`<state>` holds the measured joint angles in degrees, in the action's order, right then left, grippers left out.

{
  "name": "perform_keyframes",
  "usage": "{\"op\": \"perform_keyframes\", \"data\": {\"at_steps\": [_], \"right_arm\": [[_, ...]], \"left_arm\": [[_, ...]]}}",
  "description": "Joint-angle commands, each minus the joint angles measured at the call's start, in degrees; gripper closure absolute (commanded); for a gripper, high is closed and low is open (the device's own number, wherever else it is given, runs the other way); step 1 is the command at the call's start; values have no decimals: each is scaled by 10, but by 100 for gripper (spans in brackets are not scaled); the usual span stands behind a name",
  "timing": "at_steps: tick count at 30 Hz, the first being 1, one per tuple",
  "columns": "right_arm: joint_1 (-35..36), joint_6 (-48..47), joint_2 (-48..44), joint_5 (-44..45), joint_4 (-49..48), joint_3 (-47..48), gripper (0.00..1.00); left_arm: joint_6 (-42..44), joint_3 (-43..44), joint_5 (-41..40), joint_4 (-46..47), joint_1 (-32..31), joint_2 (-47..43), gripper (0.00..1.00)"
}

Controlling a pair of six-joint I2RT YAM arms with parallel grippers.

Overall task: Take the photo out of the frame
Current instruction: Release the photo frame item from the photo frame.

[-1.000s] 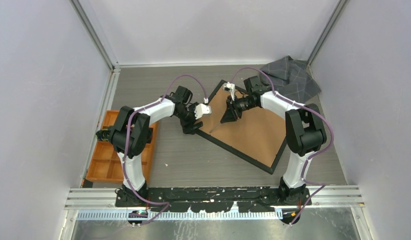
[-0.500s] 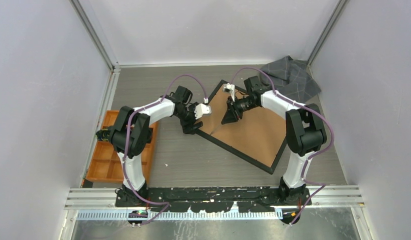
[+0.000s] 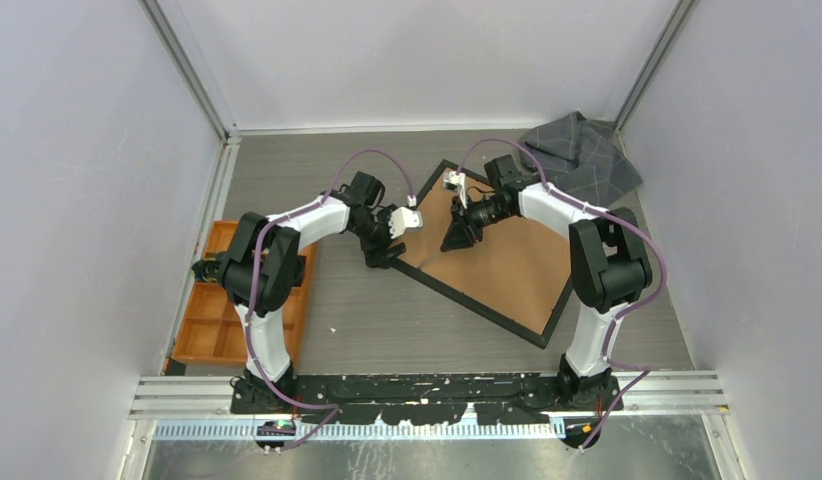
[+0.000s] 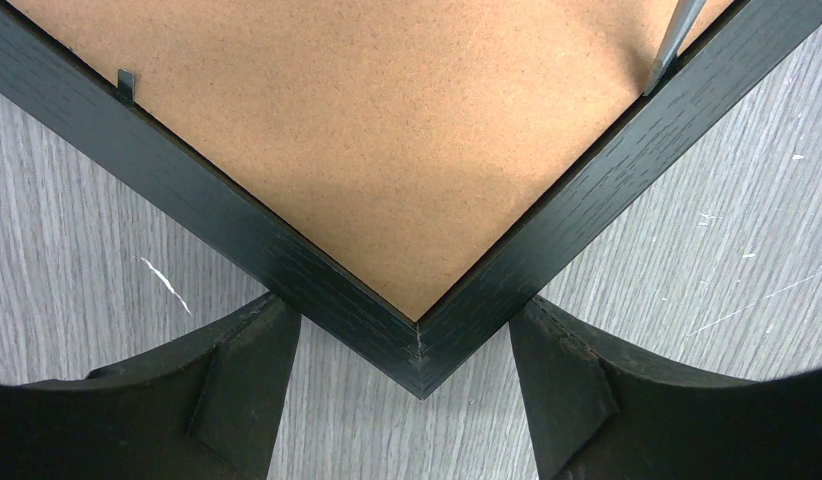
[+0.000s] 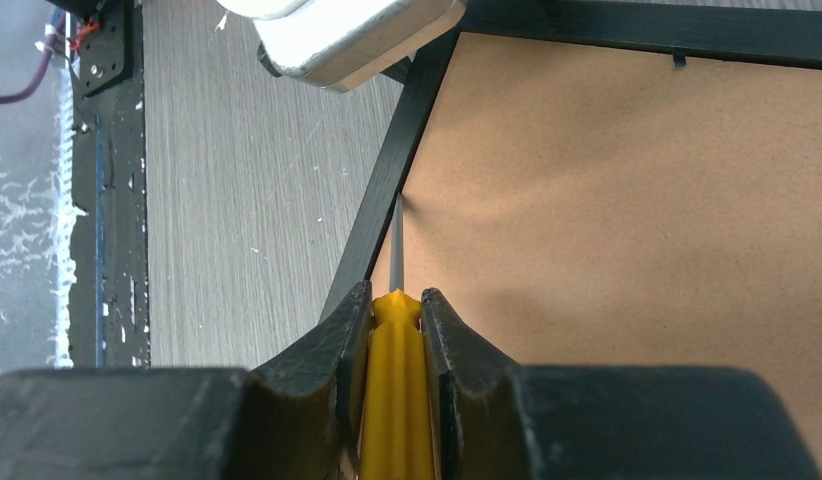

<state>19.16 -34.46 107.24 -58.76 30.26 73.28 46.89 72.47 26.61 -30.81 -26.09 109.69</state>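
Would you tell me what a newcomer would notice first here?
The frame lies face down in the middle, brown back up. The right end effector grips a yellow screwdriver, its tip at the frame's inner edge, while the open left end effector straddles a corner.

Overhead, soft even light from above: no glare off the pale walls, only faint shadows under the arms on the grey table. The left wrist view is crisp, with sharp grain on the frame and a gentle shadow band across the brown board. The left fingers are near-black and soft-edged. In the right wrist view, the white casing is bright and blurred, and the screwdriver handle looks soft up close.
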Motion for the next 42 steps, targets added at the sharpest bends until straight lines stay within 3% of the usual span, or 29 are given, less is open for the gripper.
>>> {"op": "perform_keyframes", "data": {"at_steps": [1,7,12,15,19,23,27,42], "right_arm": [[5,-61,-13,-1,57,19,99],[4,-38,-21,-2,34,13,99],[-21,106,-37,-17,-113,-22,99],[-34,138,-44,-24,-149,-35,99],[-35,89,-42,-30,-95,-21,99],[-35,-20,-26,-31,43,28,99],[-35,-69,-12,-48,110,51,99],[-7,14,-8,22,-28,0,99]], "left_arm": [[-13,-7,26,-15,-2,-11,24],[-13,-7,26,-15,-2,-12,25],[-12,-8,26,-15,-1,-12,25],[-12,-8,26,-15,-2,-11,25],[-12,-8,26,-15,-2,-11,25],[-12,-7,27,-16,-2,-11,25],[-13,-4,27,-18,-2,-9,25],[-13,-3,27,-19,-2,-8,26]]}}
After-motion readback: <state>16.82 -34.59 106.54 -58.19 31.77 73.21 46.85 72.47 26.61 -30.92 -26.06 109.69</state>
